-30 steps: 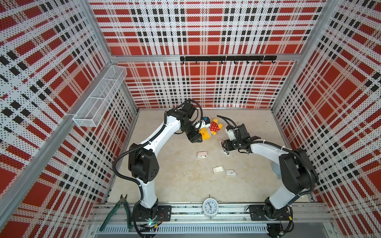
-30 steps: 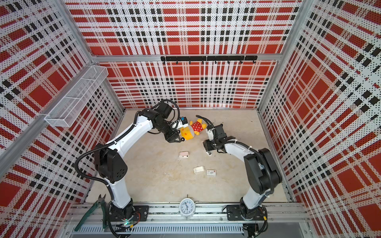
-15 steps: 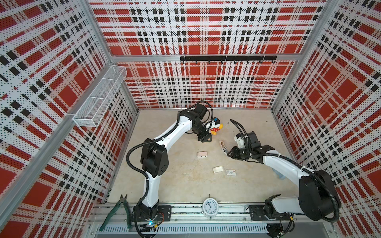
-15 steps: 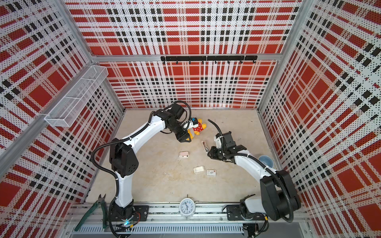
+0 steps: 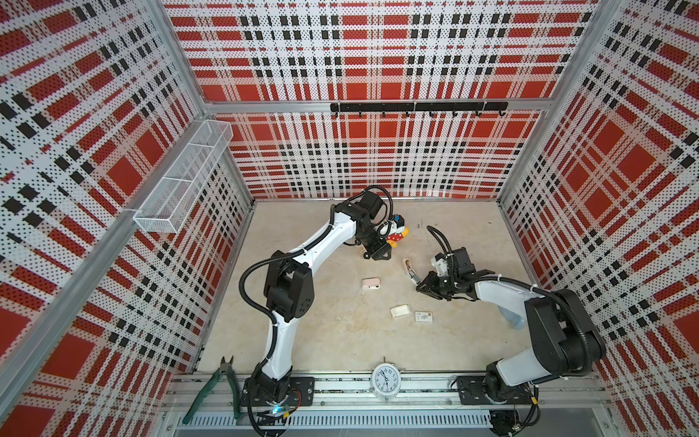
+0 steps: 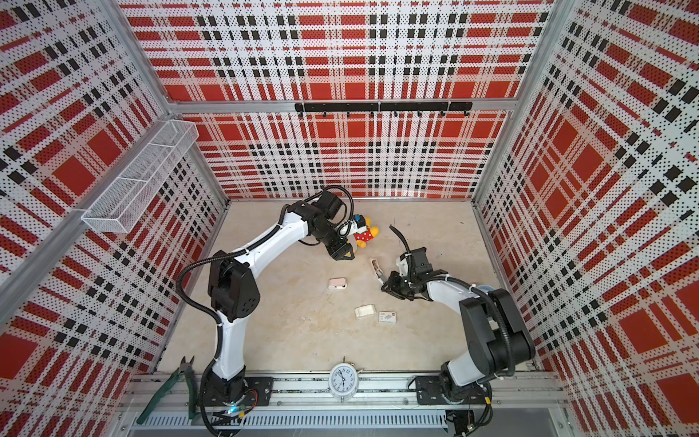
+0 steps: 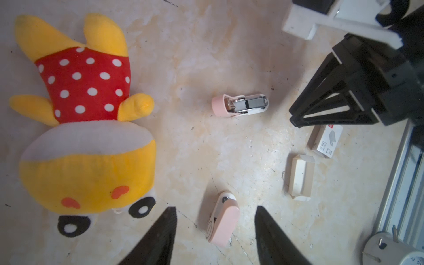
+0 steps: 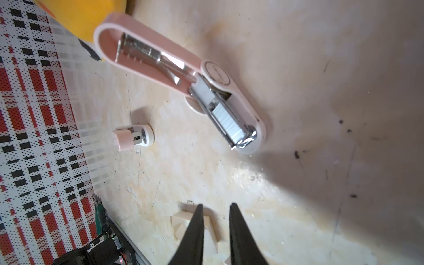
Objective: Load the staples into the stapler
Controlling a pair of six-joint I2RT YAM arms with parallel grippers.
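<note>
Red plaid walls [image 5: 378,56], beige floor [image 5: 340,340]

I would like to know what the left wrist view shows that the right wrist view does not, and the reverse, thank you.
Only the left wrist view: the printed staple box, the clock and the open left gripper. Only the right wrist view: the plaid wall and, plainly, the staples sitting in the magazine of the open stapler. Both: the open stapler, the closed stapler, the cardboard tray, the plush toy (a yellow patch in the latter) and the right gripper, jaws slightly apart and empty.
</note>
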